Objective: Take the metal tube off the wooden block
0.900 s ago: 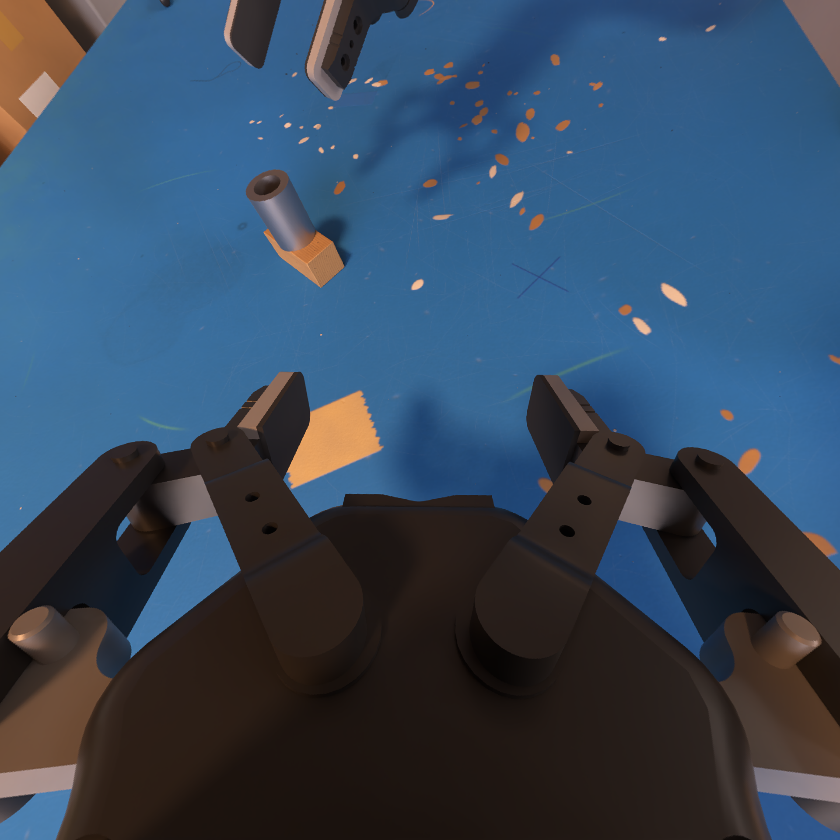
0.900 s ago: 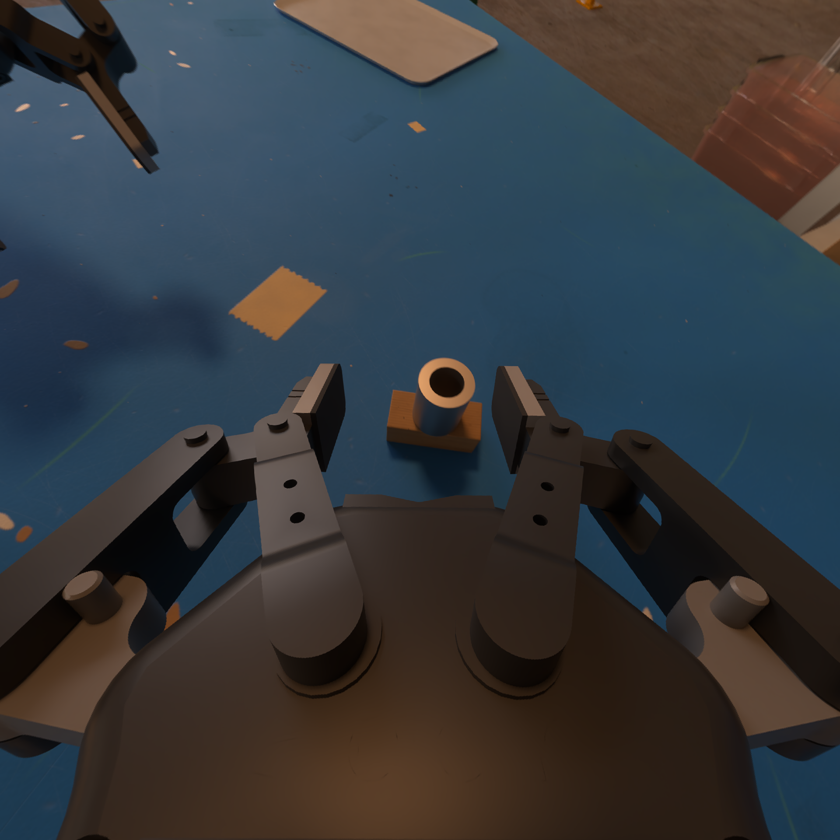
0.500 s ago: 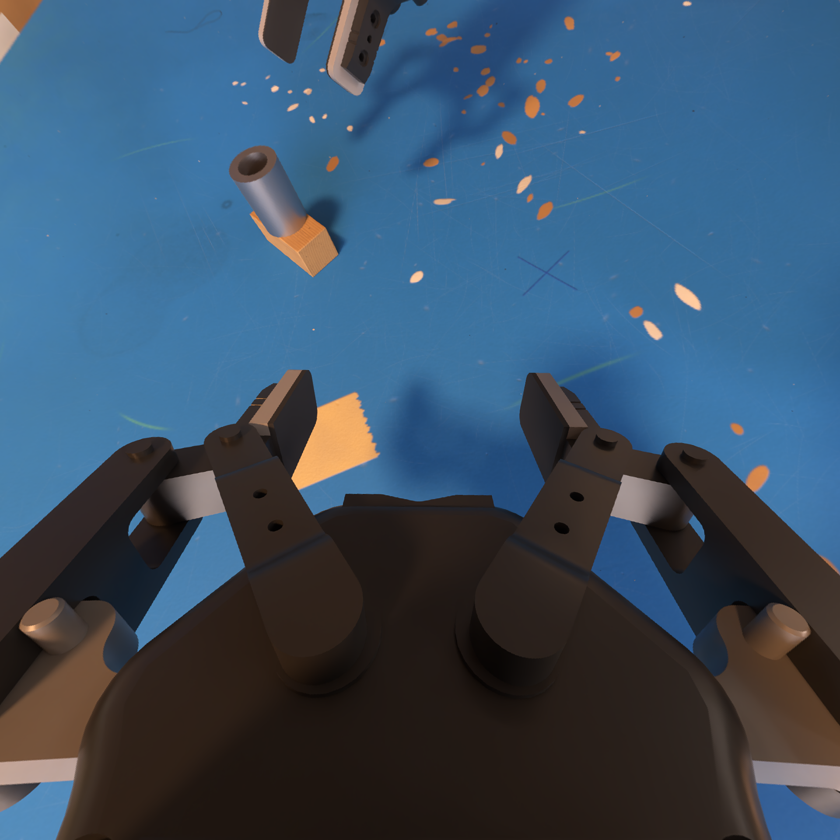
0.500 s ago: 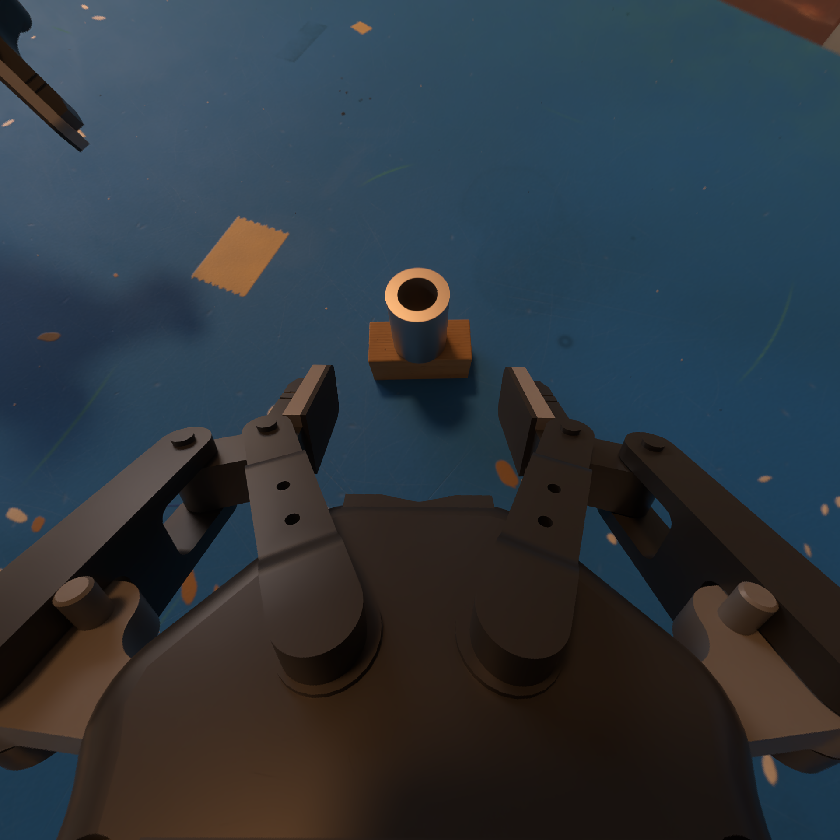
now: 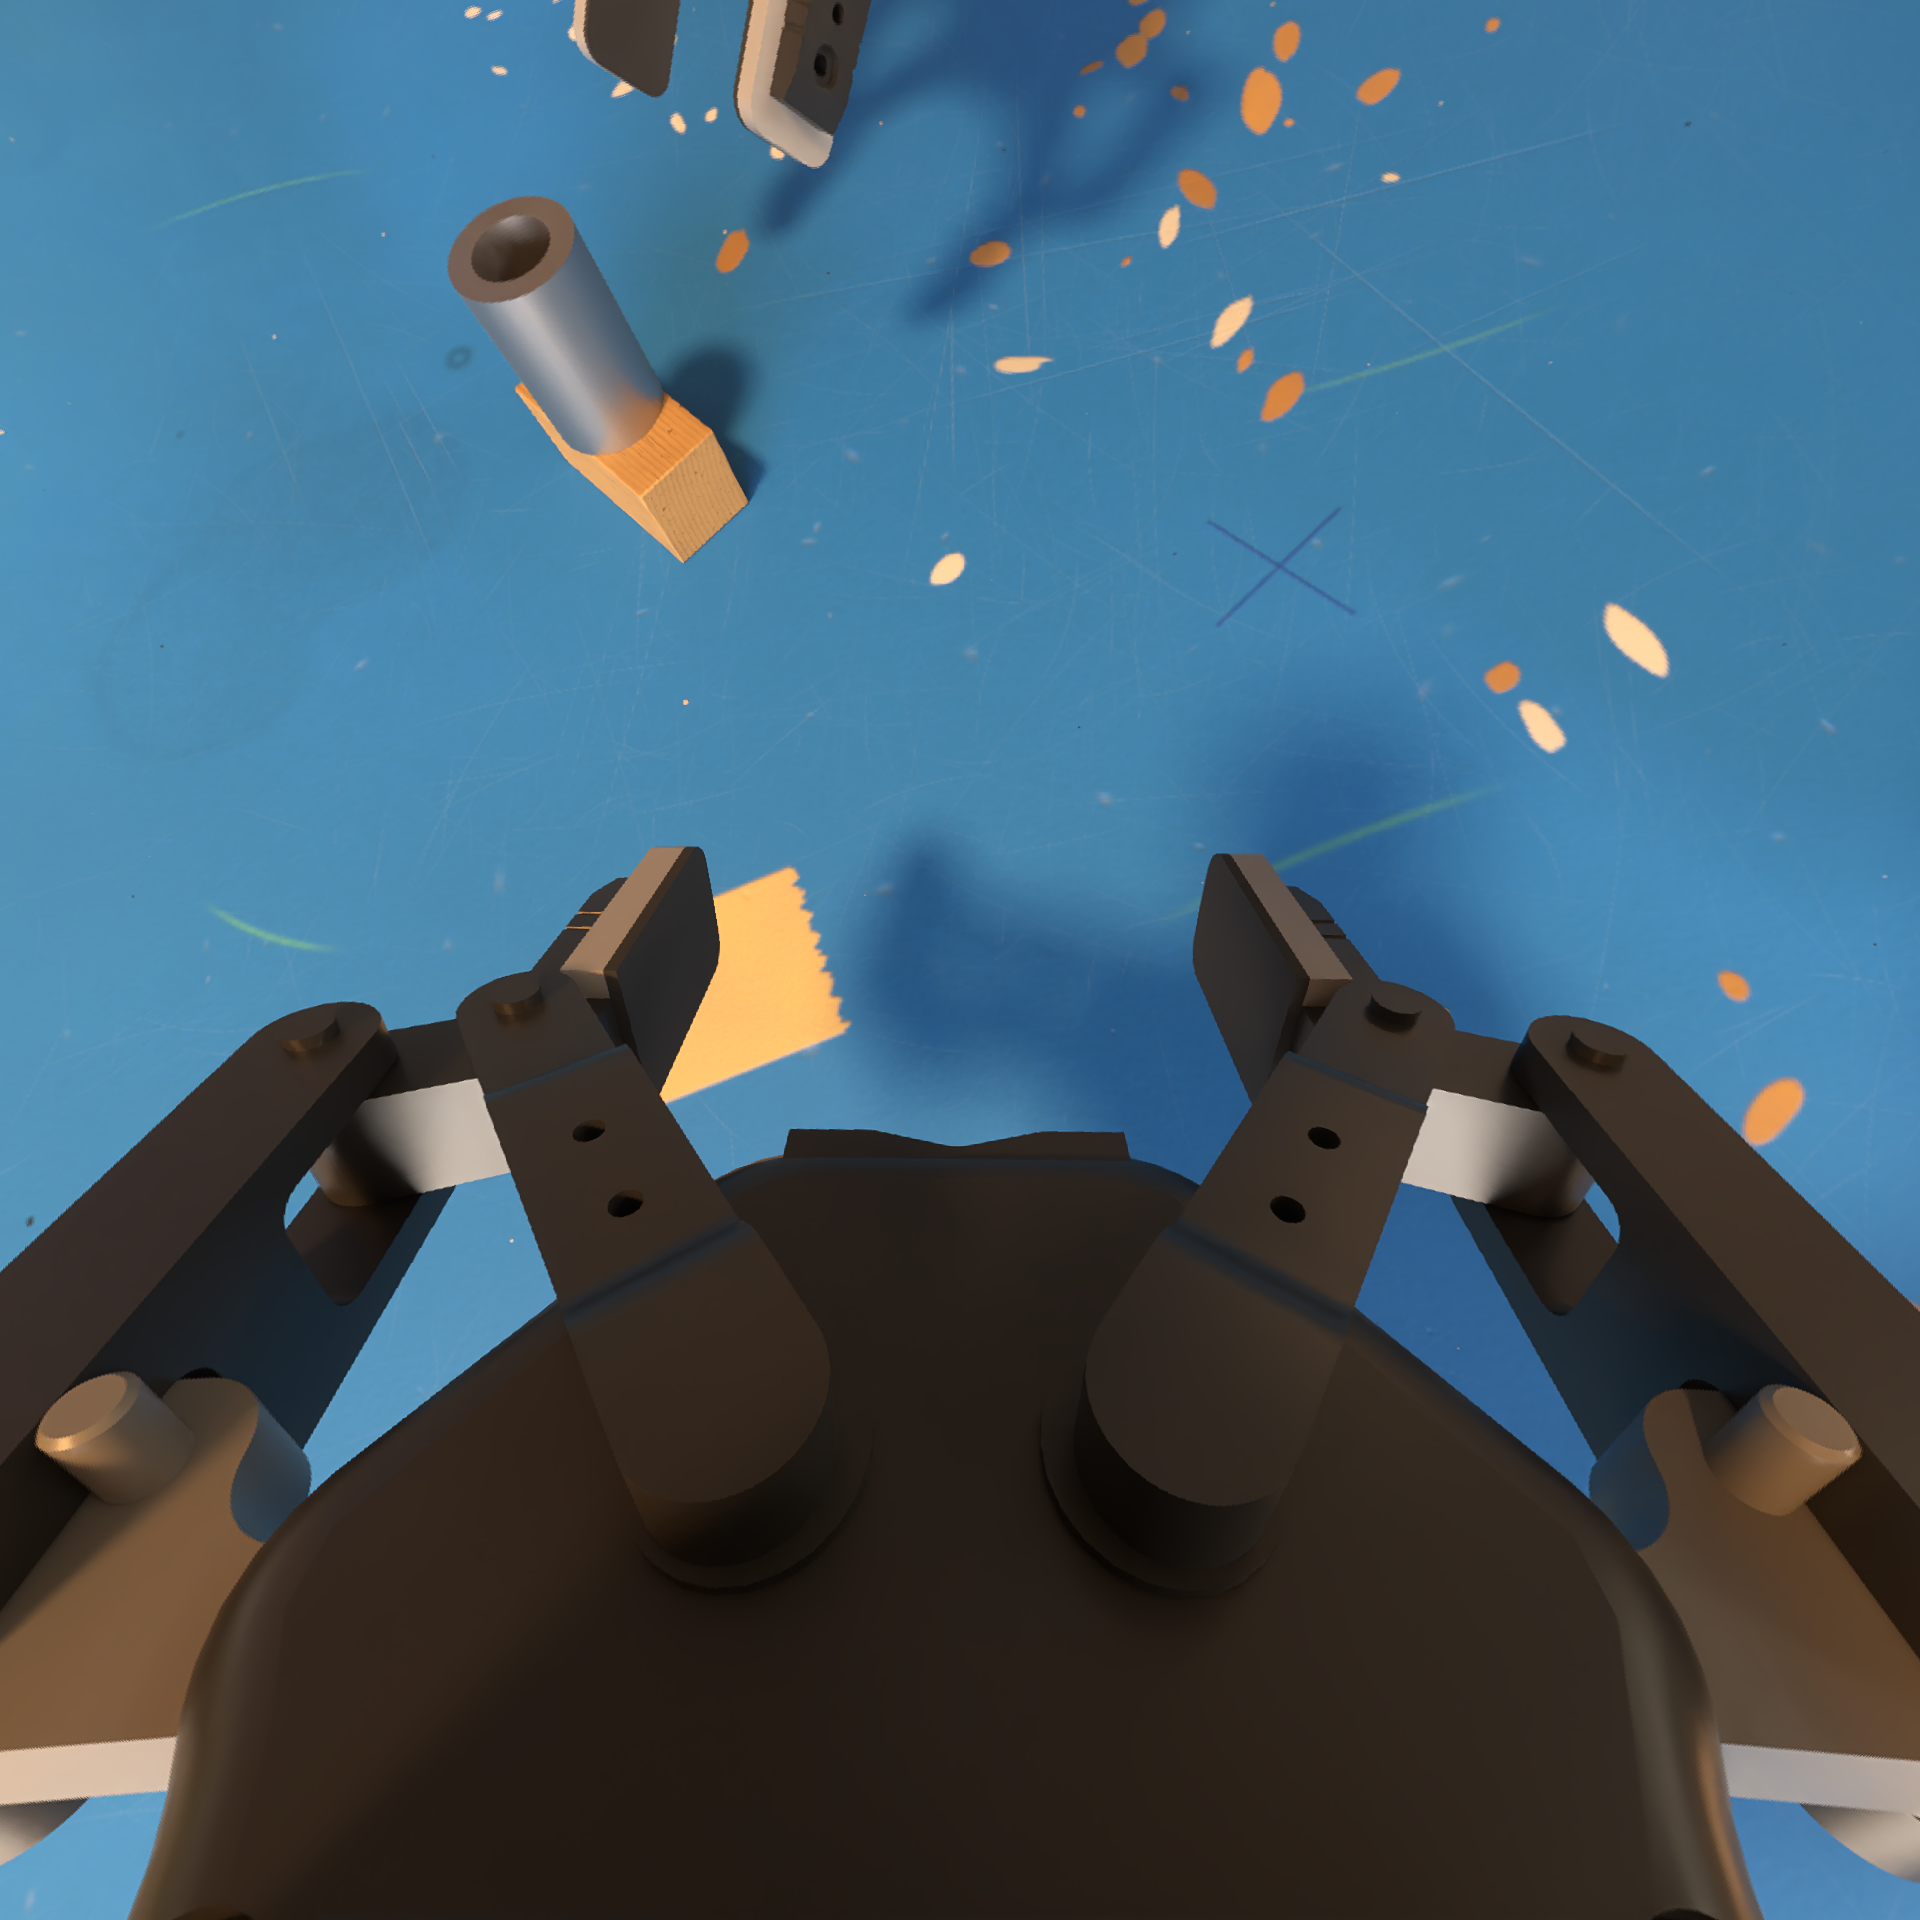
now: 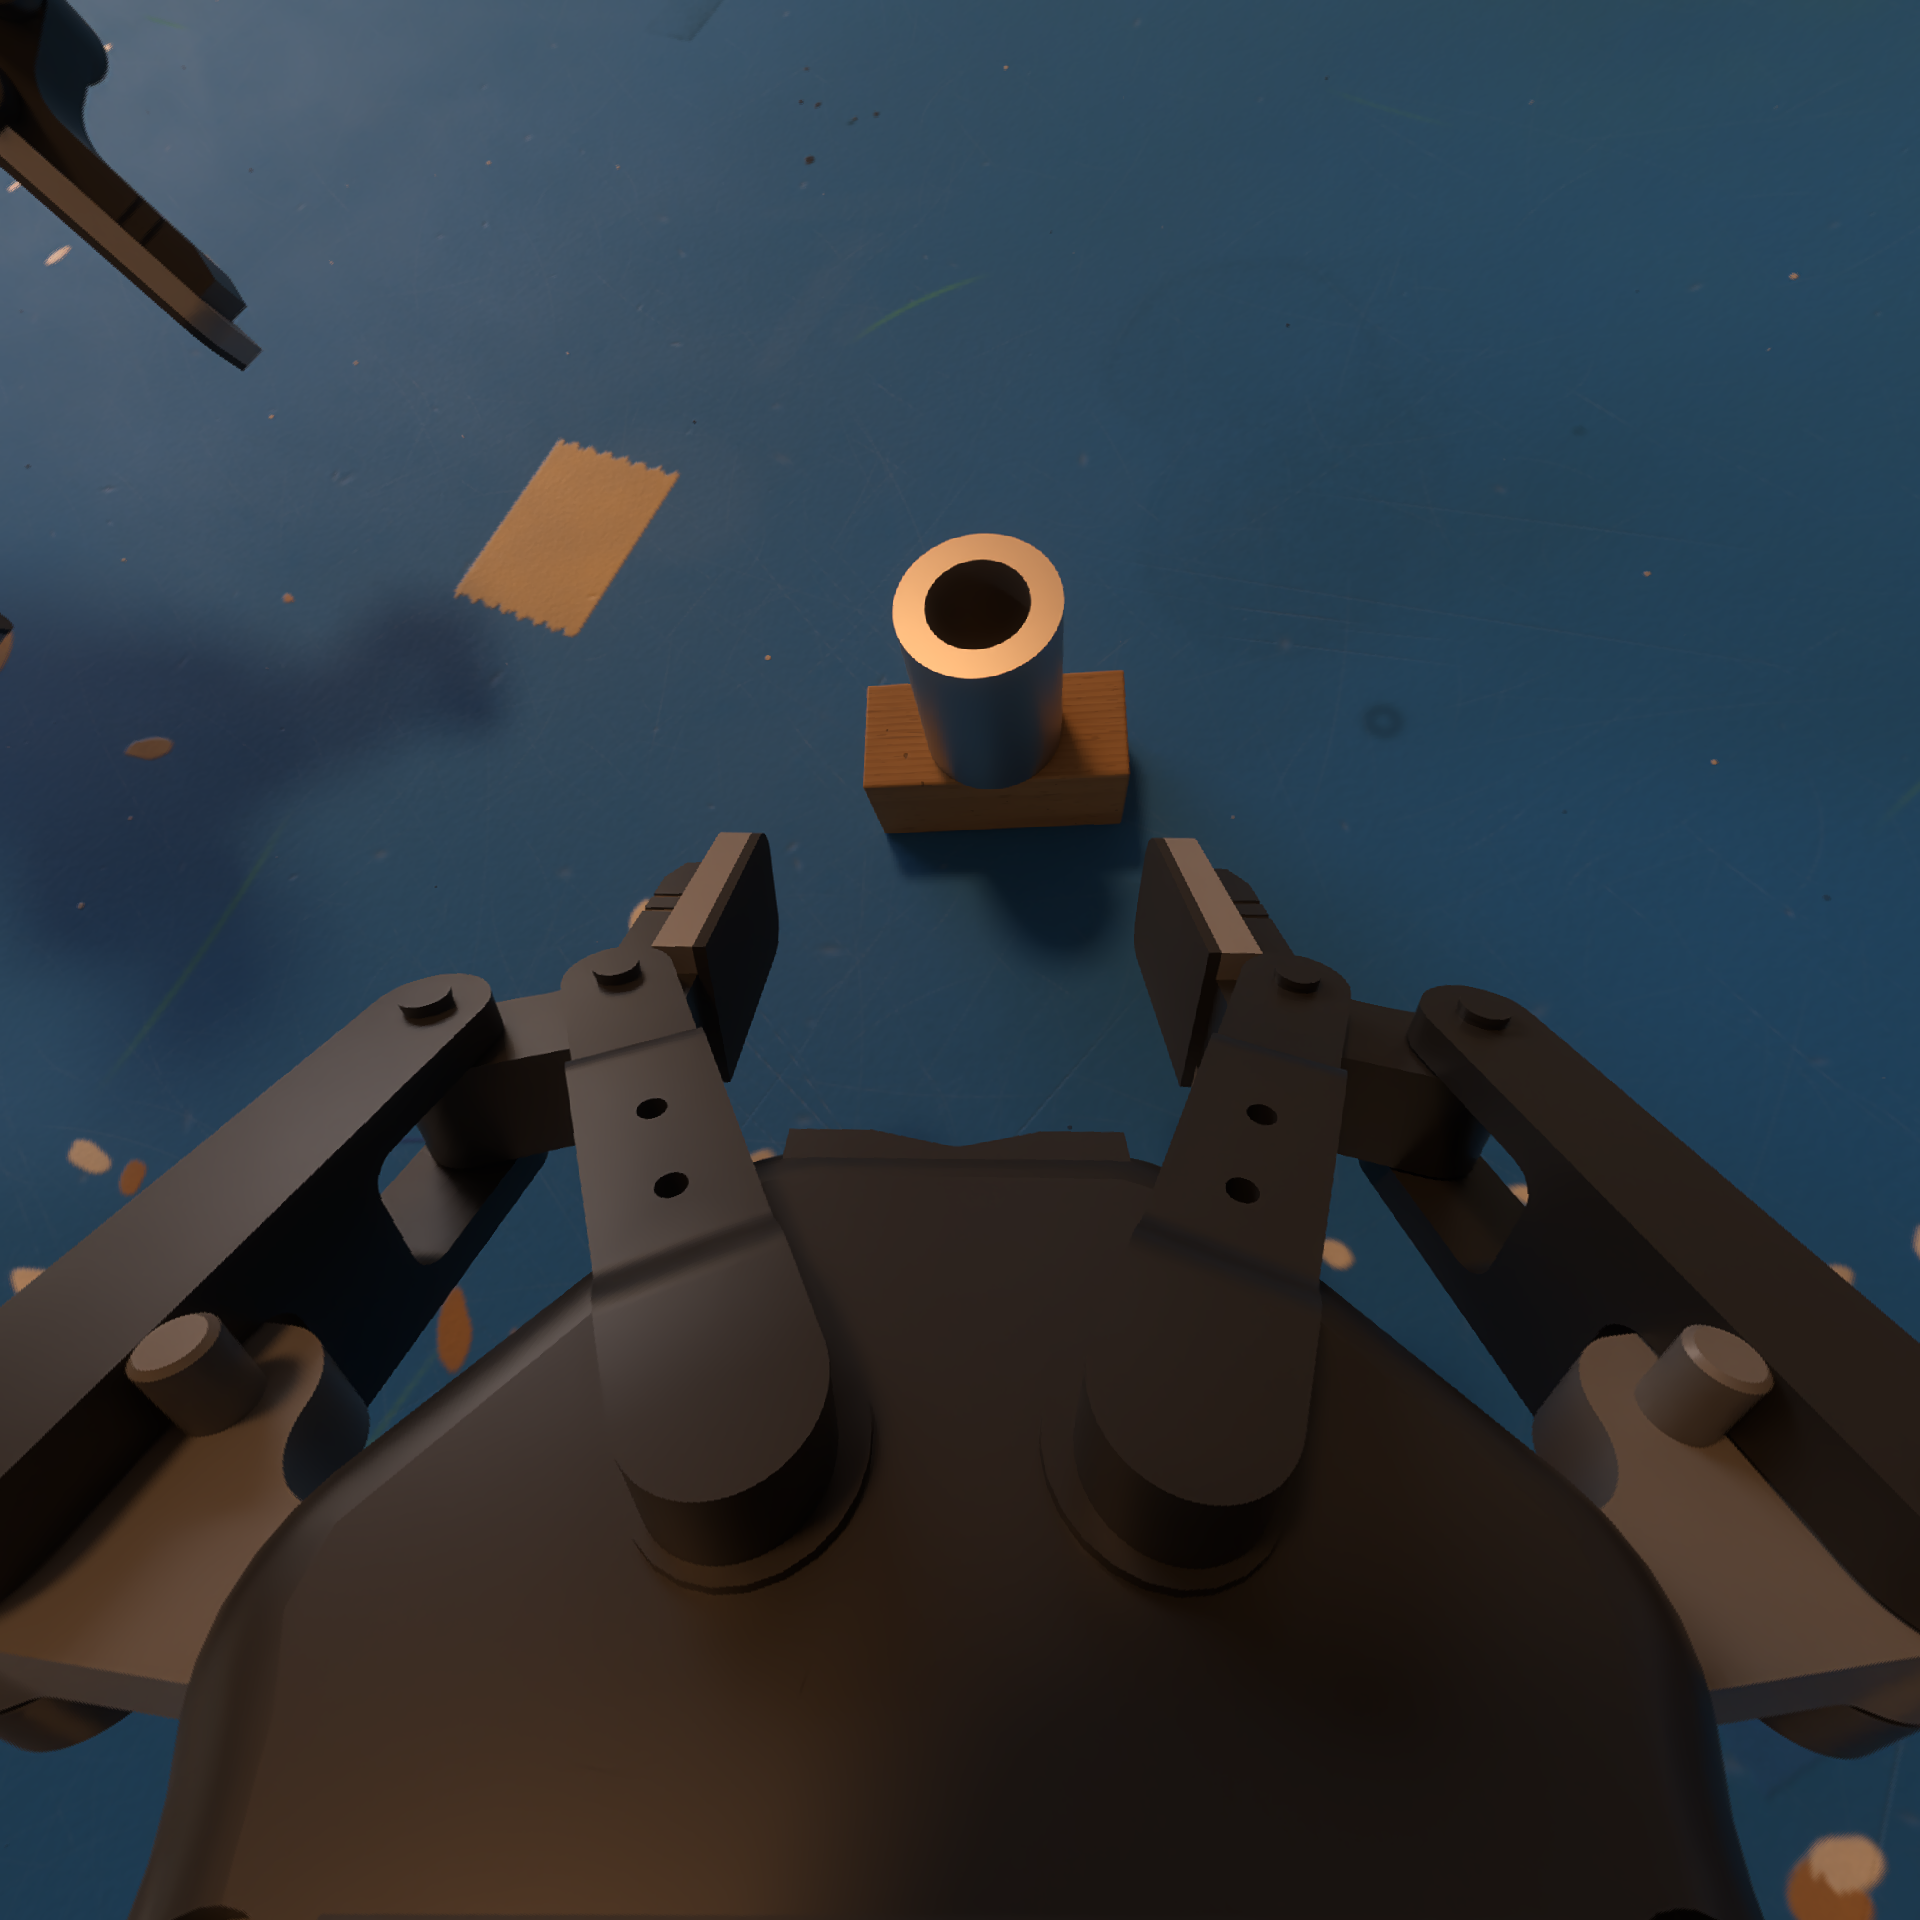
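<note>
A grey metal tube (image 6: pixel 985 694) stands upright on a small wooden block (image 6: pixel 1091 781) on the blue table. My right gripper (image 6: pixel 956 935) is open and empty, just short of the block, with the tube ahead of the gap between its fingers. In the left wrist view the tube (image 5: pixel 561 330) and block (image 5: pixel 665 480) sit at the upper left. My left gripper (image 5: pixel 954 940) is open and empty, well back from them. The right gripper's fingertips (image 5: pixel 792 83) show at the top edge there, beyond the tube.
A tan strip of tape (image 6: pixel 569 536) lies flat on the table left of the block; it also shows by my left finger (image 5: pixel 764 987). Orange and pale flecks (image 5: pixel 1259 102) dot the table. A dark cross mark (image 5: pixel 1283 566) is drawn on it. The left gripper's finger (image 6: pixel 125 249) shows at upper left.
The right wrist view has moved closer and tilted down, so the tube and block look larger and sit higher, ahead of its fingers. In the left wrist view they moved slightly up and left.
</note>
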`<state>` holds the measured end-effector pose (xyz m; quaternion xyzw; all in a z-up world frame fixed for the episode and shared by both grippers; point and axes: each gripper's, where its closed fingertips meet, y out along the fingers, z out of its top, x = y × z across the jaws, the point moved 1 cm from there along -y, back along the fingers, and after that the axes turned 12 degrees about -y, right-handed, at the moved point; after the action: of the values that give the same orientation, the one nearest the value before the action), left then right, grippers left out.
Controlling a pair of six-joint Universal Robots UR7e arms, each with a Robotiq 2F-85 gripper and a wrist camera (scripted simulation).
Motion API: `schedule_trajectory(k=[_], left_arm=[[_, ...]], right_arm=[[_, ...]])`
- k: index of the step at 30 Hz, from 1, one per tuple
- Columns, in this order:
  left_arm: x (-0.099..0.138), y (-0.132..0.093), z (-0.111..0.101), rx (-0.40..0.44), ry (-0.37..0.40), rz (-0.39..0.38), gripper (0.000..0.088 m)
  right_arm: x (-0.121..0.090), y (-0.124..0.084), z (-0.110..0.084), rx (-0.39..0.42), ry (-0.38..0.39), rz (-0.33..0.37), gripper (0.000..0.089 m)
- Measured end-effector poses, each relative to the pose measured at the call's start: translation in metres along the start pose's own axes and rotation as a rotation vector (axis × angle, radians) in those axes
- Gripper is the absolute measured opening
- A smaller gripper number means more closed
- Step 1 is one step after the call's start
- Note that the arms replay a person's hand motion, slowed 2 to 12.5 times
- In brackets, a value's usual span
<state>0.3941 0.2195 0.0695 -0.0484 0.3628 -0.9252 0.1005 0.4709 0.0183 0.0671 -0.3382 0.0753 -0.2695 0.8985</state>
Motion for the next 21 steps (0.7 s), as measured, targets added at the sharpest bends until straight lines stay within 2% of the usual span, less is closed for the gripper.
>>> schedule_trajectory(k=[13,16,21], left_arm=[[0.005,0.003,0.0,0.004,-0.026,-0.011,0.0814],[0.005,0.001,0.002,0.013,-0.025,-0.011,0.081],[0.002,-0.004,0.005,0.028,-0.019,0.011,0.0799]], right_arm=[[-0.02,0.008,0.01,0.003,-0.01,0.088,0.0562],[-0.018,0.008,0.011,-0.016,-0.015,0.06,0.0537],[-0.004,0.004,0.014,-0.038,0.009,-0.057,0.0478]])
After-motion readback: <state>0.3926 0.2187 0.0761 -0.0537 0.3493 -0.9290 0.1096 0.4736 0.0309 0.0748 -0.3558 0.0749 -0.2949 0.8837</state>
